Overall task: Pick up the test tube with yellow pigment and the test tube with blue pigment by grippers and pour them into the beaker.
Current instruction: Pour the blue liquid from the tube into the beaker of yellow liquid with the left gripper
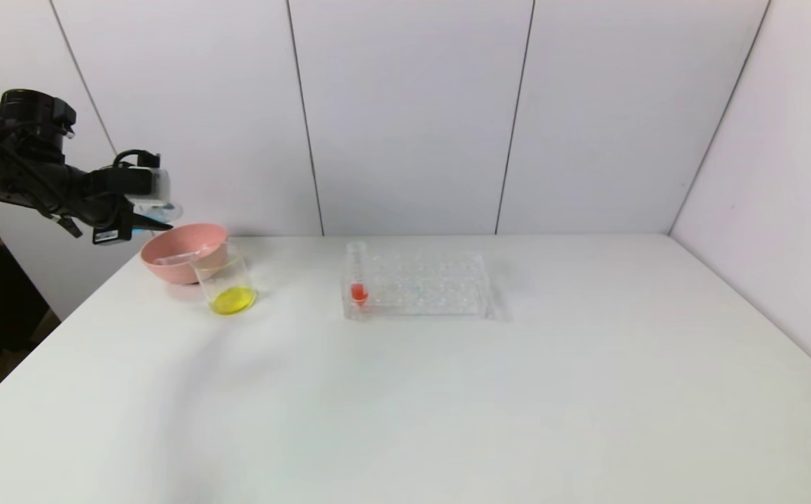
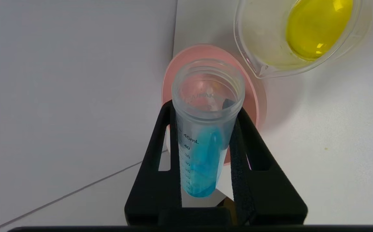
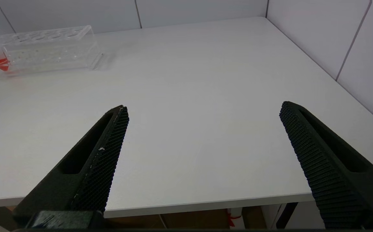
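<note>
Left gripper (image 2: 205,135): squeezes the blue tube (image 2: 202,154), up over the pink bowl (image 1: 183,252).
Beaker (image 1: 227,285): beside the bowl, yellow inside.
Right gripper (image 3: 202,129): wide apart, holds nothing.

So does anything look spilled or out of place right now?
Nothing looks spilled. One oddity: an empty tube lies in the pink bowl rather than the rack. The left tool holds the blue tube over that bowl, beside the beaker of yellow liquid.
</note>
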